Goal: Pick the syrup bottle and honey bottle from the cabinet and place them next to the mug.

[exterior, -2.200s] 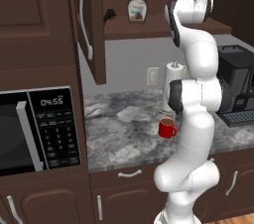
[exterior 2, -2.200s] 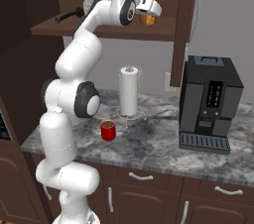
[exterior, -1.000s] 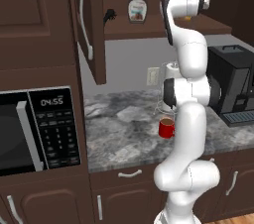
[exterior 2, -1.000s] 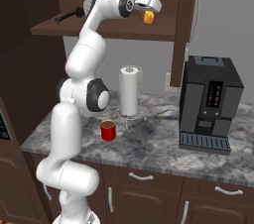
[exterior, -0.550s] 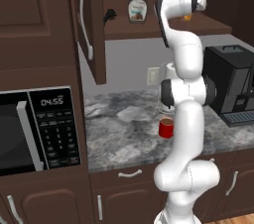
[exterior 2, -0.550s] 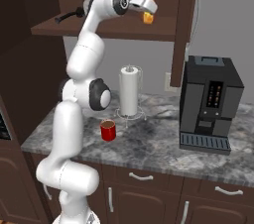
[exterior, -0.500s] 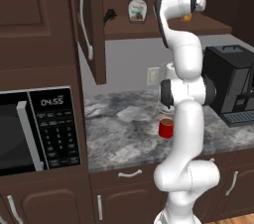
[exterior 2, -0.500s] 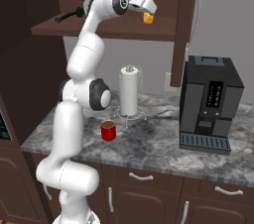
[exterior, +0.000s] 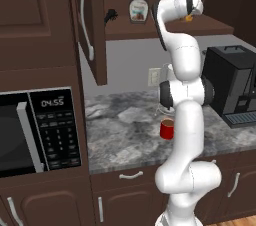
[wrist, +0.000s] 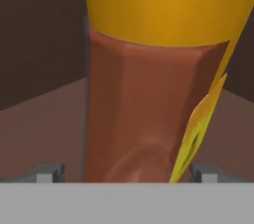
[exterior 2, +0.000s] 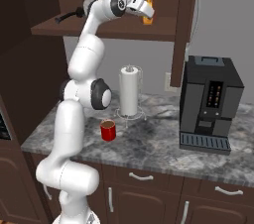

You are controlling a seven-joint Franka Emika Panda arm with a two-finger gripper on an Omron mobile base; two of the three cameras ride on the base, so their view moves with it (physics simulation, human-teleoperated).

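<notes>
Hand (exterior 2: 147, 10): jaws spread wide, one fingertip (wrist: 49, 172) on each side of the honey bottle, not closed on it.
Honey bottle (wrist: 149, 84): upright on the cabinet (exterior 2: 124, 29) shelf, between the fingers.
Mug (exterior 2: 108, 130): on the countertop (exterior 2: 158, 143), well below the hand.

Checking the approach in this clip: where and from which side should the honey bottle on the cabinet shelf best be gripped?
Probably around its amber body, below the yellow cap, coming level from the open front of the cabinet. The honey bottle stands upright on the shelf, and in the hand view its body sits between the fingertips of the open gripper, one on each side. The cap looks wider, so the body suits the jaws better.
</notes>
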